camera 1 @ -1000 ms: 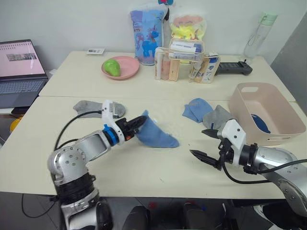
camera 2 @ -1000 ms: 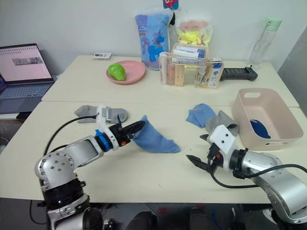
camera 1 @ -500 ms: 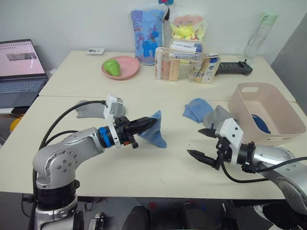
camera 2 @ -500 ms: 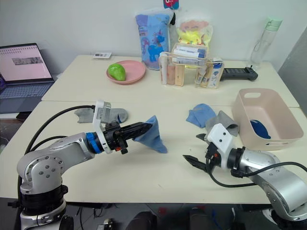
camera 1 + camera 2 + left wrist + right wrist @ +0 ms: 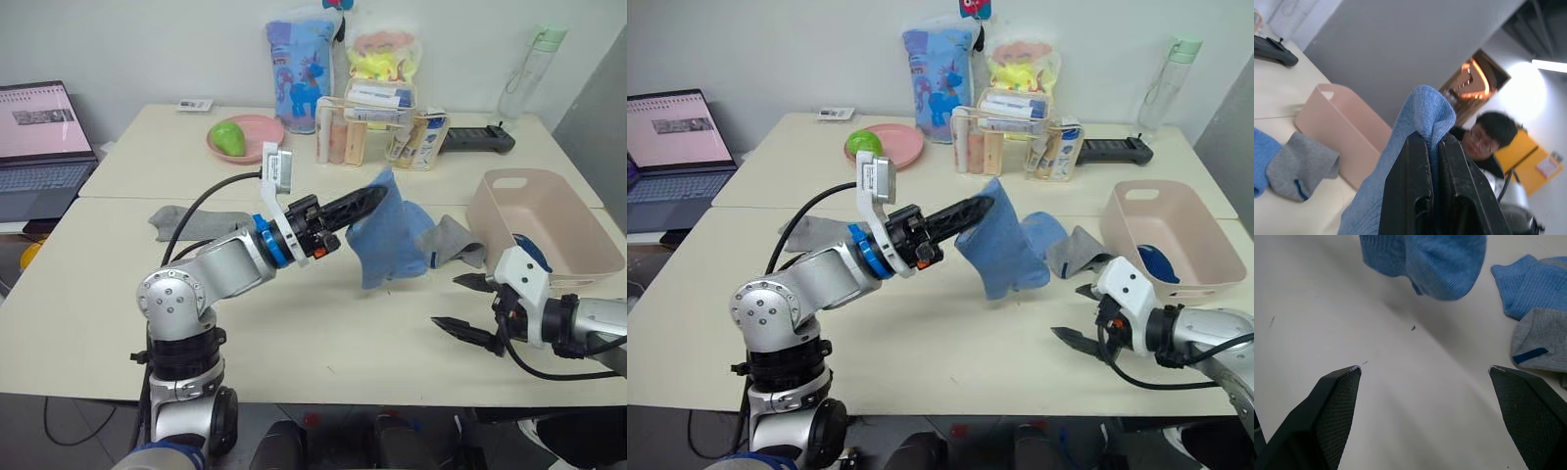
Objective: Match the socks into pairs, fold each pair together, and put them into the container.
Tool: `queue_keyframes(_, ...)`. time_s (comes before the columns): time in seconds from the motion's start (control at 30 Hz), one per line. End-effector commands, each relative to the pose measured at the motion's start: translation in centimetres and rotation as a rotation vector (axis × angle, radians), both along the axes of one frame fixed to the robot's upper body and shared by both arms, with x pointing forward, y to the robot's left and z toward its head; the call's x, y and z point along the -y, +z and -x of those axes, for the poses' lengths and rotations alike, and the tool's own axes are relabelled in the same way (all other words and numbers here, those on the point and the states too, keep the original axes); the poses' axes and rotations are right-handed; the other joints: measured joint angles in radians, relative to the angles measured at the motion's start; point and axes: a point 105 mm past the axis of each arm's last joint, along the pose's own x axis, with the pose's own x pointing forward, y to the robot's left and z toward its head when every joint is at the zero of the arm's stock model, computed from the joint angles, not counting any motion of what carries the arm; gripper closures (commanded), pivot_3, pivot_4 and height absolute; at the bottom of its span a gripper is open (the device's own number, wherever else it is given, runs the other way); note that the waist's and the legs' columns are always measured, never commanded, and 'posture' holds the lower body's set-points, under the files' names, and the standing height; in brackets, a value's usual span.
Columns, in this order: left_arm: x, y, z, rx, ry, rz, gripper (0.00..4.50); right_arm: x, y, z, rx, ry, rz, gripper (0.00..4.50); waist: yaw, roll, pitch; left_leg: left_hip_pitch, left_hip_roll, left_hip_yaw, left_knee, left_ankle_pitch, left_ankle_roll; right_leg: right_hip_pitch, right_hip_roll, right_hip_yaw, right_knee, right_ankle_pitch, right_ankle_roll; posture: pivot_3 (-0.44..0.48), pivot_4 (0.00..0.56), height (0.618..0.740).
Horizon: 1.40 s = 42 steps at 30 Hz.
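My left gripper (image 5: 375, 193) is shut on a light blue sock (image 5: 388, 241), which hangs above the table's middle. Partly hidden behind it, a second light blue sock (image 5: 1045, 231) lies on the table with a grey sock (image 5: 453, 242) touching its right side. Another grey sock (image 5: 183, 223) lies at the left. The pale pink container (image 5: 549, 211) stands at the right with a dark navy sock (image 5: 530, 251) inside. My right gripper (image 5: 468, 306) is open and low over the table, in front of the container. In the right wrist view the held sock (image 5: 1436, 260) hangs beyond its fingertips (image 5: 1353, 370).
At the back stand a pink plate (image 5: 261, 144) with a green fruit, a clear organiser (image 5: 364, 129) of bottles, two printed bags, a water bottle (image 5: 525, 74) and a black device (image 5: 477, 140). A laptop (image 5: 35, 137) sits far left. A person (image 5: 1483, 141) shows beyond the container.
My left gripper has lifted the light blue sock off the table and carried it right, to above the other blue sock. The right gripper has drawn back to the right, still open.
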Motion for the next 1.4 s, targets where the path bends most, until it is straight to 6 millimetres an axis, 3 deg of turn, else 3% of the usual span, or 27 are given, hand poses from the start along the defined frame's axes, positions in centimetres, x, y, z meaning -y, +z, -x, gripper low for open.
queue_keyframes(0.03,-2.7,-3.1,-2.8,-0.145,0.241,-0.007,4.46,-0.3,1.1,-0.5,0.064,0.028,0.005,0.00,-0.001,0.001,0.000,0.000,0.000,0.000,0.000,0.000,-0.001,0.000,0.000,0.000,0.000,0.000,0.000,0.000,0.150,0.703)
queue_keyframes(0.23,-8.3,-9.8,-4.5,-0.256,0.526,-0.148,4.46,-1.9,1.3,-1.2,0.103,0.061,-0.025,0.00,0.006,0.001,0.000,0.000,0.000,0.000,0.000,0.001,-0.001,-0.001,0.000,0.000,0.000,0.000,0.000,0.000,0.150,0.703)
queue_keyframes(0.43,-13.6,-11.7,-4.3,-0.184,0.705,-0.287,4.46,-5.0,1.1,-1.2,0.132,0.127,-0.094,0.00,0.010,0.001,0.000,-0.001,0.000,0.000,0.000,0.001,-0.002,-0.001,0.000,-0.001,-0.001,0.000,0.000,0.000,0.150,0.703)
queue_keyframes(0.53,-14.5,-11.8,-4.1,-0.137,0.734,-0.337,4.46,-6.3,1.0,-1.3,0.143,0.152,-0.114,0.00,0.011,0.001,0.000,-0.002,0.000,-0.001,0.000,0.001,-0.002,-0.001,0.000,-0.001,-0.001,0.000,0.000,0.000,0.150,0.703)
queue_keyframes(0.63,-14.2,-12.1,-3.4,-0.092,0.692,-0.372,4.46,-7.4,1.0,-1.2,0.147,0.179,-0.135,0.00,0.011,0.001,0.000,-0.002,-0.001,-0.001,0.000,0.001,-0.002,-0.001,-0.001,-0.001,-0.002,0.000,0.000,0.000,0.150,0.703)
queue_keyframes(0.73,-14.2,-12.6,-2.2,-0.148,0.650,-0.306,4.46,-8.3,0.8,-1.1,0.151,0.199,-0.146,0.00,0.010,0.001,0.000,-0.002,0.000,-0.001,-0.001,0.001,-0.002,-0.001,-0.001,-0.001,-0.002,0.000,0.000,0.000,0.150,0.703)
queue_keyframes(0.93,-18.1,-12.0,-1.4,-0.166,0.784,-0.319,2.80,-9.2,0.5,-0.8,0.152,0.216,-0.156,0.00,0.009,0.001,0.000,-0.002,0.000,-0.003,-0.001,0.001,-0.001,-0.001,-0.001,-0.002,-0.002,0.000,0.000,0.000,0.150,0.703)
queue_keyframes(1.03,-19.9,-11.0,-1.0,-0.070,0.816,-0.424,1.79,-9.9,0.5,-1.0,0.165,0.234,-0.164,0.00,0.007,0.001,0.000,-0.001,0.000,-0.002,-0.001,0.001,-0.001,-0.001,-0.001,-0.002,-0.002,0.000,0.000,0.000,0.150,0.703)
queue_keyframes(1.13,-20.1,-10.7,-0.4,0.070,0.738,-0.592,0.83,-10.7,0.1,-1.7,0.192,0.243,-0.156,0.00,0.006,0.001,0.000,-0.001,0.000,-0.003,-0.002,0.001,-0.001,-0.002,-0.001,-0.003,-0.002,0.000,0.000,0.000,0.150,0.703)
queue_keyframes(1.2,-19.4,-11.1,0.5,0.167,0.595,-0.710,0.23,-11.6,-0.5,-2.7,0.229,0.239,-0.132,0.00,0.003,0.001,0.000,-0.001,0.000,-0.002,-0.002,0.001,-0.001,-0.002,-0.001,-0.002,-0.002,0.000,0.000,0.000,0.150,0.703)
queue_keyframes(1.23,-18.8,-11.3,1.1,0.214,0.512,-0.760,0.04,-12.0,-0.8,-3.2,0.236,0.237,-0.132,0.00,0.002,0.001,0.000,0.000,0.000,-0.002,-0.002,0.001,-0.001,-0.002,-0.001,-0.002,-0.002,0.000,0.000,0.000,0.150,0.703)
queue_keyframes(1.4,-16.7,-11.5,2.8,0.344,0.230,-0.848,0.04,-14.7,-2.4,-4.2,0.226,0.288,-0.112,0.00,0.002,0.003,0.001,-0.001,0.000,-0.002,-0.003,0.001,-0.002,-0.002,-0.001,-0.003,-0.002,0.000,-0.001,0.000,0.150,0.703)
